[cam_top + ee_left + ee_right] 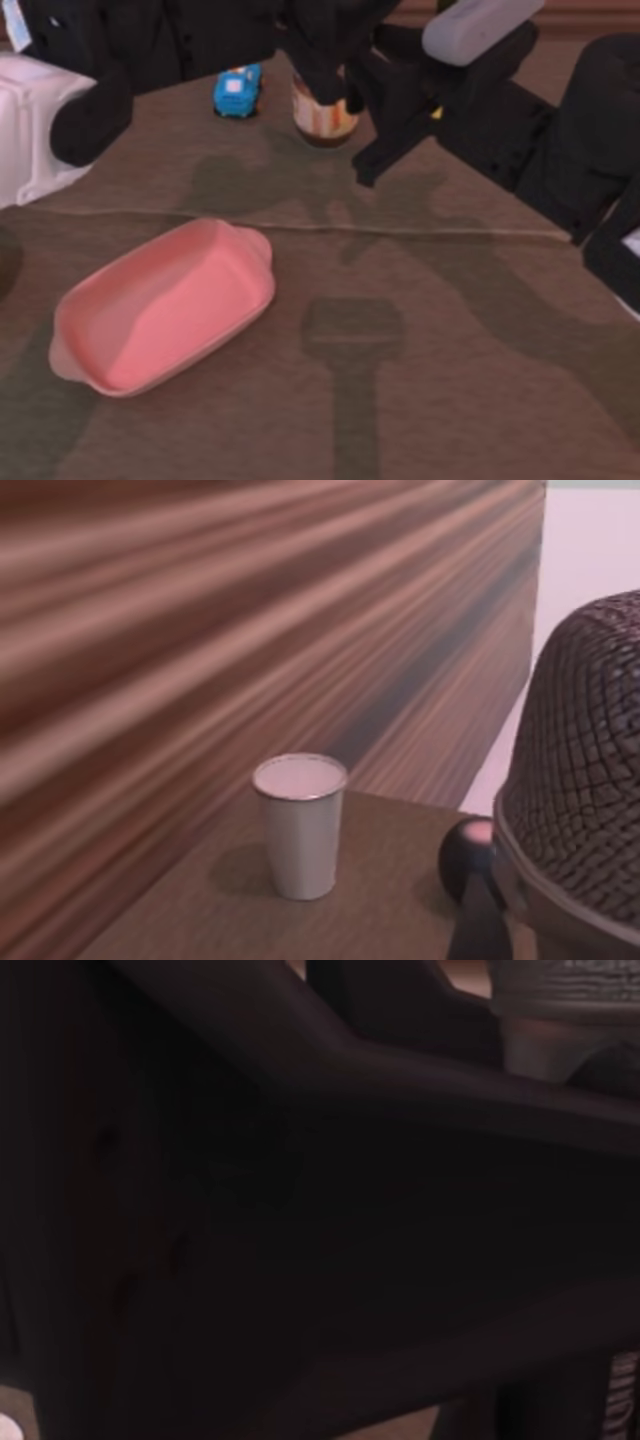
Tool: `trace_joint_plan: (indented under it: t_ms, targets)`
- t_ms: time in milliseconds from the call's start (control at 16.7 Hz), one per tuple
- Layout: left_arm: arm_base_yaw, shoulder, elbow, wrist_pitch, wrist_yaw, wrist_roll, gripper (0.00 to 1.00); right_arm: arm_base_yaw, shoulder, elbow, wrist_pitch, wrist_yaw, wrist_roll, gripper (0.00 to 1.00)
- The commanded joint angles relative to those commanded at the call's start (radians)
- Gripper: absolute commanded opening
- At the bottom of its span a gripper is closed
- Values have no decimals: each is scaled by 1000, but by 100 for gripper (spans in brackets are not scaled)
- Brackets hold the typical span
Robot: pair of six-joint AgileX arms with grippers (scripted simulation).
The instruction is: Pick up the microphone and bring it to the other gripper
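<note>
Room: your near table (480,400) lies open right of the pink dish (165,305).
Microphone (585,780): mesh head fills your left wrist view; axis unclear.
Grippers: both crowd the far edge by the jar (322,118); jaws can't be read.

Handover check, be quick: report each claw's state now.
Left claw: cannot be told; the microphone sits close by its camera.
Right claw: cannot be told; its wrist view is dark.
</note>
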State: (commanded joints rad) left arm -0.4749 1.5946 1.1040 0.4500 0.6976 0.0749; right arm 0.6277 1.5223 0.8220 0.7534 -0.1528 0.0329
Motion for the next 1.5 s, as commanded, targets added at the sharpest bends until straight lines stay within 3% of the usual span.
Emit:
trace_joint_plan:
  t_ms: [360,1140,1500]
  targets:
    - [0,0,0,0,0,0,0,0,0,0,0,0,0,0]
    - [0,0,0,0,0,0,0,0,0,0,0,0,0,98]
    - [0,0,0,0,0,0,0,0,0,0,0,0,0,100]
